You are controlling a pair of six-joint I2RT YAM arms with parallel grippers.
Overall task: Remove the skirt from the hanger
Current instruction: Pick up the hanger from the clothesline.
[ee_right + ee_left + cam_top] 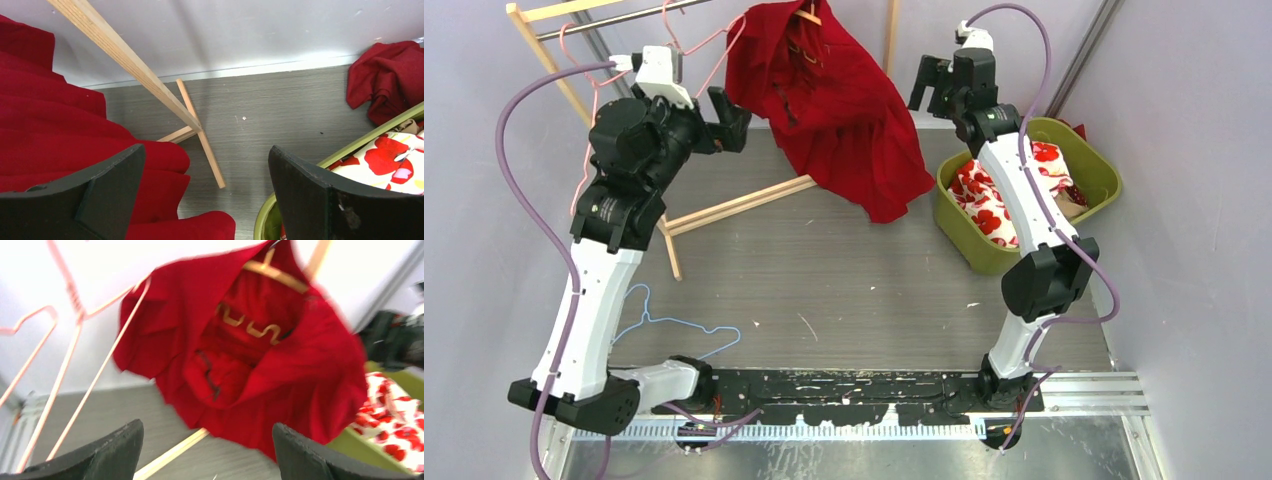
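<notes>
The red skirt [829, 105] hangs on a wooden hanger [807, 14] from the rack [734, 205] at the upper middle of the frame, with its hem low over the surface [844, 290]. The left fingers [732, 120] stand open just left of it, holding nothing. The right fingers [936, 85] are open at its right, apparently not touching it. A green basket [1107, 170] sits at the right.

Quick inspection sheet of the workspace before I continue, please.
Surface: grey wood-grain tabletop, small specks.
Job's things: red fabric skirt on its tan hanger, hung from the light wooden rack.
Clutter: empty pink wire hangers on the rack; blue wire hanger lying flat; olive green bin holding red-and-white floral cloth.
Grippers: left gripper and right gripper open, empty, beside the skirt.
Cables: purple cables run along both arms.
Surroundings: plain pale walls.
</notes>
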